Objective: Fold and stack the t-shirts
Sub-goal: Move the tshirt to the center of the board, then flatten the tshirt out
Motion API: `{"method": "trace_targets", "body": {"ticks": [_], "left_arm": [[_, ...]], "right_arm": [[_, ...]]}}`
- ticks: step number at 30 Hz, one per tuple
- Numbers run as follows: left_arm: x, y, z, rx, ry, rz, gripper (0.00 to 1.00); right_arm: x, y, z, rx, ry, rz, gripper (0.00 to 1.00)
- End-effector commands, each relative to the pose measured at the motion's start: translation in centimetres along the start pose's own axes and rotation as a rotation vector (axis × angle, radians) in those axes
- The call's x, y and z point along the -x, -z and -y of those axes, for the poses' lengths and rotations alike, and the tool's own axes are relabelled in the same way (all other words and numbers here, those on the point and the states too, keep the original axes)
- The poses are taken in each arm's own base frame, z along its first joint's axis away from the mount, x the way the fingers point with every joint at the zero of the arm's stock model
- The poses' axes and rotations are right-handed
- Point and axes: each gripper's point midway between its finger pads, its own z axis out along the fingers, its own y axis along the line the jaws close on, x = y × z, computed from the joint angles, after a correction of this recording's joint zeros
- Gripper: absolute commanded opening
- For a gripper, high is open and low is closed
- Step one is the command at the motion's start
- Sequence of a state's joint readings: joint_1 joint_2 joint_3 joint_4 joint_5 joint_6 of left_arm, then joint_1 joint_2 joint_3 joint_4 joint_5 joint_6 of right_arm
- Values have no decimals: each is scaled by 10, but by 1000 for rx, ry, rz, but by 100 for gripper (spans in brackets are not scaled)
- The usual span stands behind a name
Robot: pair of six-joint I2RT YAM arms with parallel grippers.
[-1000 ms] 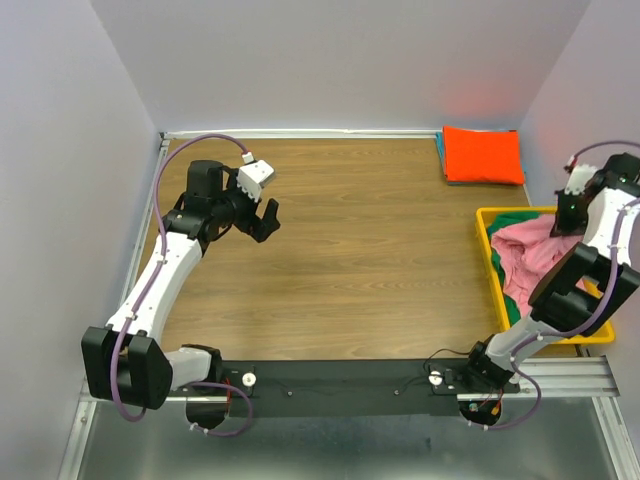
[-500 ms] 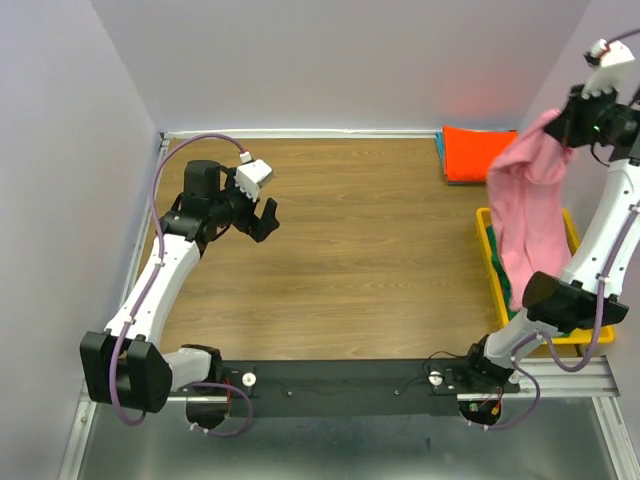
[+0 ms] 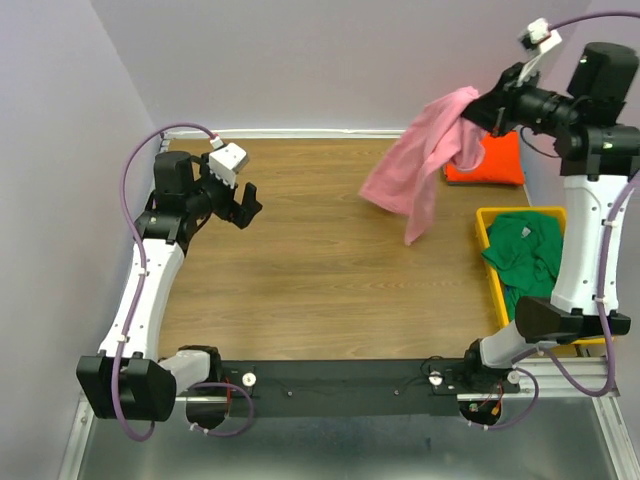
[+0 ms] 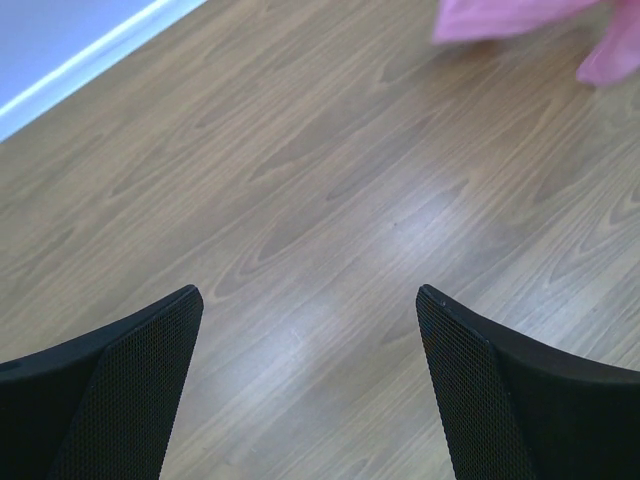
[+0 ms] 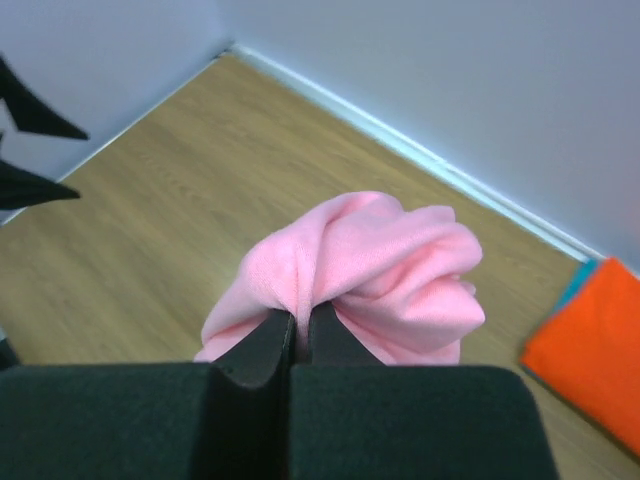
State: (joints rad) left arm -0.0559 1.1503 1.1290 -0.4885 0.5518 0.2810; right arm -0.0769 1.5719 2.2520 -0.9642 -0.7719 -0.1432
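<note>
Because a shirt has to lie open and flat before it can be folded, the right hand (image 3: 478, 117) holds the pink t-shirt (image 3: 418, 168) high over the far right part of the worktop (image 3: 320, 270). Its jaws are pinched tight on a bunched fold of the cloth, so the rest hangs free and clear of the wood. That height likely serves to let the garment drop out of its crumple and to carry it over open space without dragging. The left hand (image 3: 243, 205) waits above the far left of the worktop with its fingers spread wide and nothing between them. It points toward the middle, probably so it can take a second edge of the shirt. The orange t-shirt (image 3: 497, 160) lies folded in the far right corner, with a blue edge (image 5: 577, 283) showing beneath it. This looks like the stack that the finished shirts join. The green t-shirt (image 3: 525, 250) lies crumpled in the yellow bin (image 3: 515, 211) at the right edge, unfolded and awaiting its turn.
</note>
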Motion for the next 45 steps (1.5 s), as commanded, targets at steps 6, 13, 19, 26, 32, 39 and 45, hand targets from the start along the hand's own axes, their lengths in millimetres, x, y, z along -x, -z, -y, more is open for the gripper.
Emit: {"method": "trace_targets", "body": {"ticks": [6, 13, 19, 26, 32, 39, 45], "left_arm": [[34, 15, 16, -103, -6, 81, 95], [40, 28, -2, -139, 46, 118, 96], [17, 29, 2, -178, -14, 70, 96], [-40, -11, 55, -297, -150, -93, 96], [-79, -52, 122, -384, -302, -206, 96], [-112, -90, 159, -439, -416, -309, 81], [-147, -122, 158, -398, -471, -416, 80]], "right_arm": [[-63, -100, -90, 172, 81, -163, 1], [-137, -157, -196, 389, 178, -364, 100], [-185, -166, -141, 297, 49, -491, 100], [-297, -166, -102, 176, -43, -739, 93], [-381, -162, -75, 41, -105, -901, 83], [-429, -152, -46, -66, -165, -1001, 72], [-458, -142, -45, -83, -181, -1063, 63]]}}
